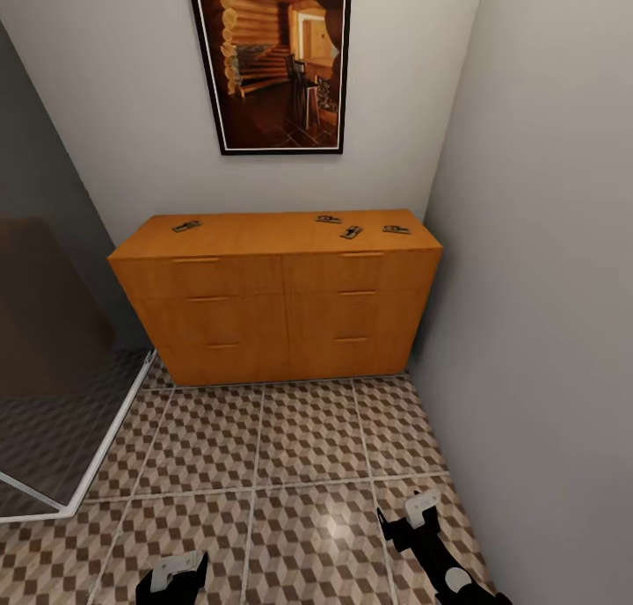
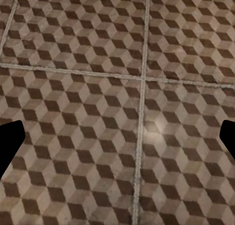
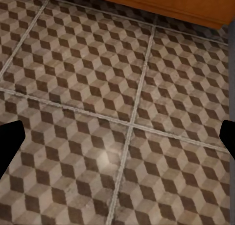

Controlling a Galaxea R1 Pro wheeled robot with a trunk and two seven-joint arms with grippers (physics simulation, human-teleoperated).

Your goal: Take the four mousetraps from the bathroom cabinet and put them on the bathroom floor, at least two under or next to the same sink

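Facing the cabinet (image 1: pixel 277 297), four mousetraps (image 1: pixel 352 232) lying on its top.
Both pincers spread, empty, high over the bathroom floor (image 1: pixel 290 464); reaching from here risks knocking traps behind the cabinet.

Cabinet (image 1: pixel 277 310): wide low orange-brown chest, drawers shut, against back wall. Four mousetraps flat on top: one (image 1: pixel 185 226) near left end, three toward right end (image 1: pixel 328 219) (image 1: pixel 351 232) (image 1: pixel 396 229), apart. Bathroom floor (image 1: pixel 290 464): cube-pattern tiles, pale grout.
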